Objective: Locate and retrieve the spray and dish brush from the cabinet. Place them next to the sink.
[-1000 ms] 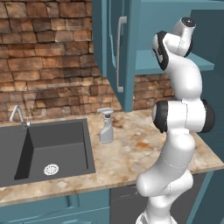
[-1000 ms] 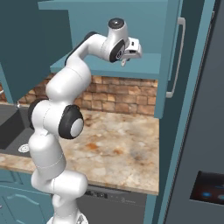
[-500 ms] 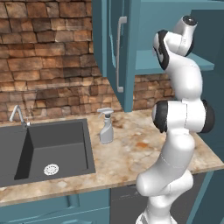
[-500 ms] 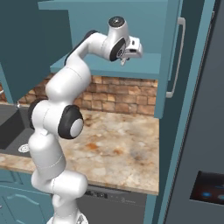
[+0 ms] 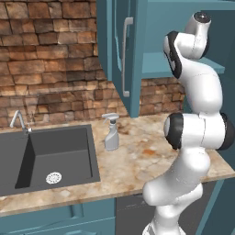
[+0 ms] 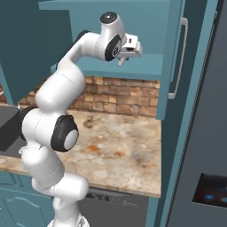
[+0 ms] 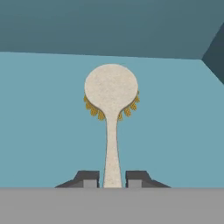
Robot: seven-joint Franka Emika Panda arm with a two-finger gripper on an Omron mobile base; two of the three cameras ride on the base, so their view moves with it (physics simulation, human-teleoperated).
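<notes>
In the hand view the dish brush (image 7: pixel 111 89) is held above the teal shelf of the cabinet (image 7: pixel 43 131), its round beige head with yellow bristles pointing away. My gripper (image 7: pixel 112 179) is shut on the thin handle, a dark fingertip close on each side. From the right base view the gripper (image 6: pixel 122 60) reaches over the cabinet shelf (image 6: pixel 137 71). The spray (image 5: pixel 111 133) stands upright on the counter just right of the sink (image 5: pixel 50 156).
The cabinet's open door (image 5: pixel 120 55) with its grey bar handle hangs above the counter left of the arm. A second door (image 6: pixel 175 57) stands open on the right, beside a dark fridge (image 6: pixel 208 133). A chrome faucet (image 5: pixel 18 120) rises behind the sink.
The jaws have closed onto the brush handle. The arm has shifted a little and the spray has stayed where it was.
</notes>
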